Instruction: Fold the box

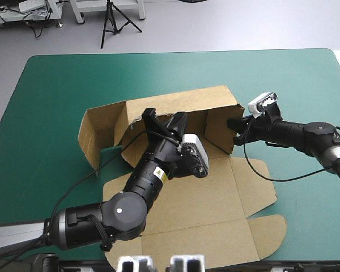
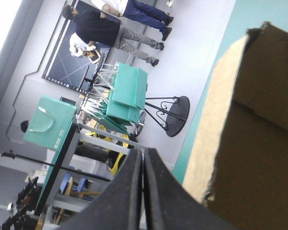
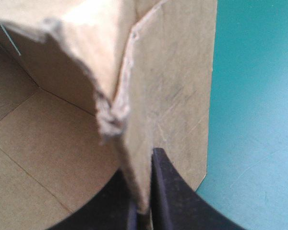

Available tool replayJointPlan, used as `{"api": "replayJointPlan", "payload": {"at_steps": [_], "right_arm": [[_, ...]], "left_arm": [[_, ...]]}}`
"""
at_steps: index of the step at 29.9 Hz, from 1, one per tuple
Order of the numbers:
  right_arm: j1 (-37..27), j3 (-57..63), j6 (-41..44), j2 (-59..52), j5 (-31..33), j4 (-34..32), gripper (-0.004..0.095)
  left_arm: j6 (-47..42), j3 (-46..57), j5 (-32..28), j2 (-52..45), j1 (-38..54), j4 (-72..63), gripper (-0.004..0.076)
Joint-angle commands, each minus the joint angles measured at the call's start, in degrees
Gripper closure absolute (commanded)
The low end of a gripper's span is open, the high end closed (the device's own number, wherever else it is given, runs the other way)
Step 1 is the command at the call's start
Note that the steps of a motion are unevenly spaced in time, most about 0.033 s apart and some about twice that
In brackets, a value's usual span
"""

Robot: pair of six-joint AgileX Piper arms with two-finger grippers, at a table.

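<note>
I see the brown box (image 1: 187,218) in the middle of the teal-green cover (image 1: 45,113). Its back wall and both side walls stand up. The rest lies flat toward the near edge. My right gripper (image 3: 145,182) pinches the right side wall, with the board between its black fingers. My left gripper (image 2: 144,153) is up near the back wall. Its fingers are pressed together and hold nothing. The board is just beside them.

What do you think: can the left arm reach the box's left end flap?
Probably yes: the left arm hangs over the box, jaws shut and empty, nothing between it and the left end flap.
</note>
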Motion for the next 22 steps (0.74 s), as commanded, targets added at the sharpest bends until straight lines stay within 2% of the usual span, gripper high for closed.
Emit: {"api": "replayJointPlan", "payload": {"at_steps": [1, 8, 11, 14, 18, 22], "right_arm": [[0.09, -1.07, 1.61, -2.38, 0.98, -0.3, 0.0906], [0.09, -1.18, 5.5, -5.96, -1.92, -3.51, 0.0906], [0.09, -1.18, 7.95, -7.35, -2.32, -5.92, 0.0906], [0.09, -1.18, 10.55, -9.06, -2.86, -8.02, 0.0906], [0.09, -1.26, 14.46, -12.65, -4.29, -10.61, 0.0906], [0.09, -2.34, 23.48, -16.69, -5.55, -18.9, 0.0906]], "left_arm": [[-3.33, -2.92, 1.48, -4.17, 3.2, 3.82, 0.0729], [-5.68, -5.23, -5.67, -10.09, 15.76, -2.69, 0.0729], [-5.68, -5.52, -6.36, -11.75, 22.03, -6.58, 0.0729], [-4.98, -5.53, -6.99, -12.79, 28.34, -11.69, 0.0729], [-4.41, -5.53, -11.87, -13.31, 37.76, -20.68, 0.0728], [2.04, -5.53, -16.96, -13.2, 48.1, -34.23, 0.0728]]}}
